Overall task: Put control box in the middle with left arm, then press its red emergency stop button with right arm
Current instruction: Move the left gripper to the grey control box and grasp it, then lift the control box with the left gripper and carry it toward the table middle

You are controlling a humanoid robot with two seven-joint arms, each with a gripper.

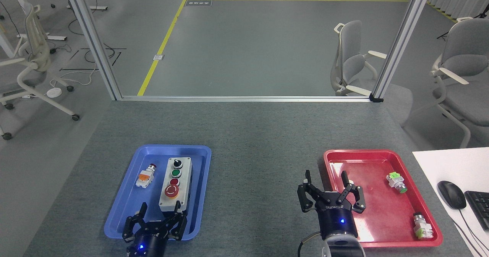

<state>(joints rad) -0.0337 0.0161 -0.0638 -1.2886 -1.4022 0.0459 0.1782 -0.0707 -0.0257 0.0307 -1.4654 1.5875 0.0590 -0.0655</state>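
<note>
The control box (175, 185), light grey with a black base, lies lengthwise in the blue tray (126, 199). Its row runs black knob, green button, small red button, then the red emergency stop button (171, 191) nearest me. My left gripper (159, 209) is open at the tray's near end, just below the box's near end, with fingers spread and nothing between them. My right gripper (326, 178) is open above the left edge of the red tray (366, 155), holding nothing. The middle (259, 165) of the table is bare grey felt.
A small loose switch (145, 175) with a red cap lies in the blue tray left of the box. Two green-and-white switches (396, 182) (421, 226) lie in the red tray. A mouse (451, 194) and keyboard (479, 207) rest on a white surface at right.
</note>
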